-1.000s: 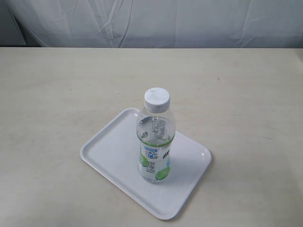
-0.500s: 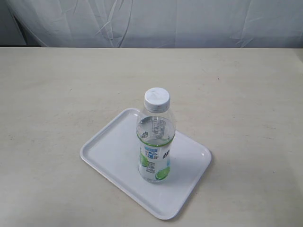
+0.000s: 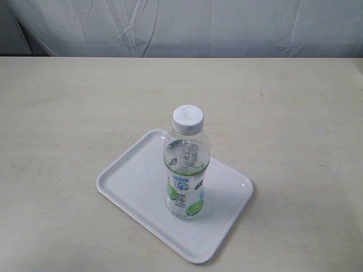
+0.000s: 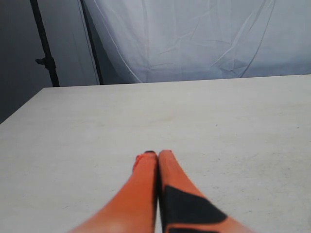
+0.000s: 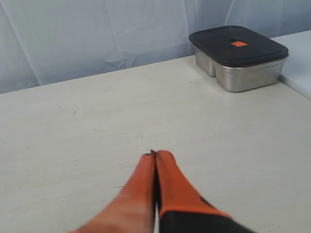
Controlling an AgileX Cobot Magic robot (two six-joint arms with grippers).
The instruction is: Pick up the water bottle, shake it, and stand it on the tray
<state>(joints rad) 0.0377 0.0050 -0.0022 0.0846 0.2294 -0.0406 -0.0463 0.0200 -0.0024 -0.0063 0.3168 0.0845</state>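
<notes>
The water bottle (image 3: 186, 170), clear with a white cap and a white-green label, stands upright on the white tray (image 3: 133, 180) near the table's front in the exterior view. No arm shows in that view. My left gripper (image 4: 156, 154) is shut, its orange fingers pressed together over bare table, with nothing between them. The right gripper (image 5: 155, 155) is likewise shut and empty above bare tabletop. Neither wrist view shows the bottle or the tray.
A steel lunch box with a dark lid (image 5: 238, 56) sits near a table edge in the right wrist view. A dark stand pole (image 4: 44, 48) rises beyond the table edge in the left wrist view. White cloth (image 3: 187, 25) hangs behind the table.
</notes>
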